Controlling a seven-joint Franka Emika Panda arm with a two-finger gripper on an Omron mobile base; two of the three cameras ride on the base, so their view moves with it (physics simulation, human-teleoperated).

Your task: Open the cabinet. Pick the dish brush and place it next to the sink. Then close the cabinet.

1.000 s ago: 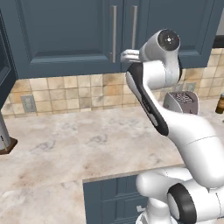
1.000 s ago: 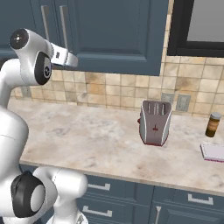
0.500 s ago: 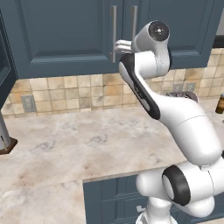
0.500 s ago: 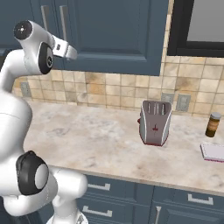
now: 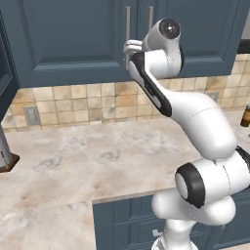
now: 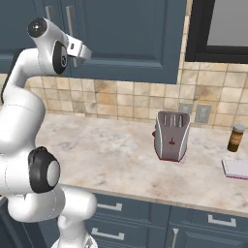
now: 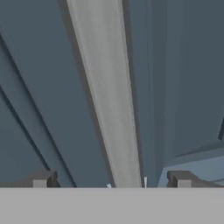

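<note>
The cabinet [image 5: 73,39] hangs above the counter, a dark slate-blue wall unit whose two doors are both closed [image 6: 131,34]. My gripper [image 5: 128,47] is raised to the lower end of the right door's silver bar handle [image 5: 128,22]. In the hand view the handle [image 7: 109,96] runs up the picture between my two fingertips [image 7: 41,179], and my gripper [image 7: 111,181] is open around it with a gap on each side. The dish brush is hidden. The sink is out of view.
A silver toaster [image 6: 171,135] stands on the marble counter [image 6: 111,150], with a brown bottle [image 6: 235,138] and a flat pink-edged pad [image 6: 237,168] to its right. A pale object with a dark base [image 5: 5,158] stands at the counter's left end. Low blue drawers [image 6: 145,218] run below.
The arm has lifted and reached forward, which brought the hand up to the right door's handle. The jaws have stayed wide apart.
</note>
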